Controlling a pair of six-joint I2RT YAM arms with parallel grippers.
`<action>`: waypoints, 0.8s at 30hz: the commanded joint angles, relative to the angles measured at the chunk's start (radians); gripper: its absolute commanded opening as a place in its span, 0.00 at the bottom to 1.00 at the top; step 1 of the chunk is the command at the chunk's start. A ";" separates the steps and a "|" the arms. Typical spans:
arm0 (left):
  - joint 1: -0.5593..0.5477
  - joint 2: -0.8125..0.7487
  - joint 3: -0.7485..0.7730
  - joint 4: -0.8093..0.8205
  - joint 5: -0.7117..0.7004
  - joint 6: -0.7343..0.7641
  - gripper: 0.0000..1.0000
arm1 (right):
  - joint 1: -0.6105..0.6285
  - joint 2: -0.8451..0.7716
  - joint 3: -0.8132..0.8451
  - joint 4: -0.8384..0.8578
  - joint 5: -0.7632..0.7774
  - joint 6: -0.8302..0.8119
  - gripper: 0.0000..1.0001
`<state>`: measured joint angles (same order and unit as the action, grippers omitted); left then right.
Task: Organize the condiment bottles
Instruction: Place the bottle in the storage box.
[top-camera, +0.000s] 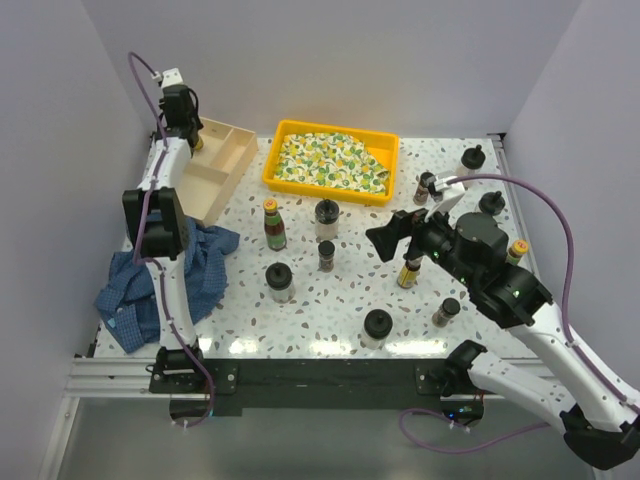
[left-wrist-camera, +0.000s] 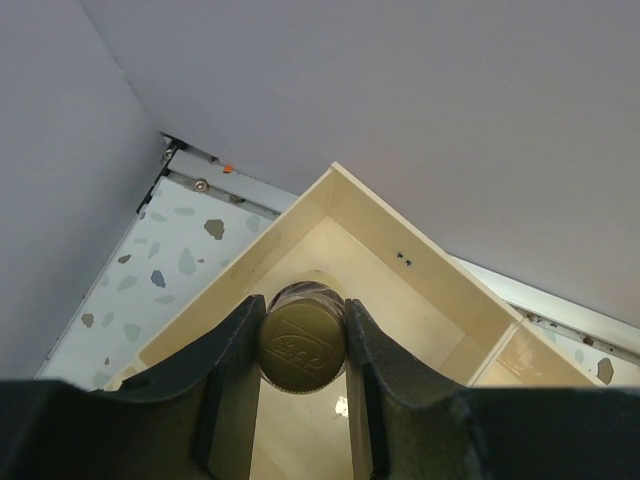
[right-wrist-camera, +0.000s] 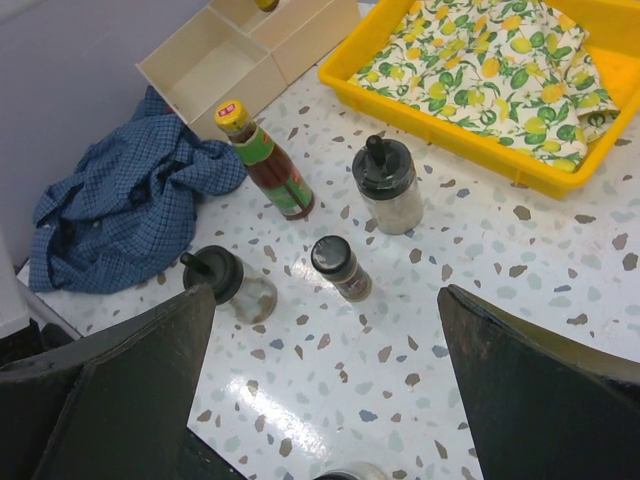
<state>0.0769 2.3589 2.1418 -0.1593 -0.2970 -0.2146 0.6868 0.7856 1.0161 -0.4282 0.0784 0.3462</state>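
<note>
Step in hand: a gold-capped bottle is being set into the far compartment of the wooden box at the tabletop's far left corner.
Left fingers: closed on the bottle's cap, one finger on each side; the bottle hangs inside the box walls, and whether its base touches the floor cannot be told.
Right gripper: fingers spread wide, nothing held, poised above the tabletop's middle.
Bottles left out: a red sauce bottle, a clear jar with black knob, a brown spice jar and another knobbed jar stand near the middle; more are seen toward the right edge.
Doing it well: the bottle should be lowered straight until its base is seated, tucked into a corner so room is left for others, and released only when upright.
Risk: a release too early would likely tip it against the box wall.
Bystanders: blue cloth at the left edge; yellow tray at the far edge.
</note>
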 joint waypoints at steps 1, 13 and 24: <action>0.017 0.020 0.087 0.144 0.035 0.014 0.00 | 0.000 0.003 0.036 0.012 0.061 -0.021 0.99; 0.020 0.045 0.087 0.208 0.082 0.040 0.35 | 0.002 0.017 0.029 0.032 0.029 0.007 0.99; 0.020 0.048 0.099 0.214 0.075 0.072 0.73 | 0.000 0.000 0.013 0.042 0.024 0.014 0.99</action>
<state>0.0849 2.4256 2.2005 -0.0177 -0.2195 -0.1631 0.6868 0.7982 1.0161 -0.4313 0.1093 0.3511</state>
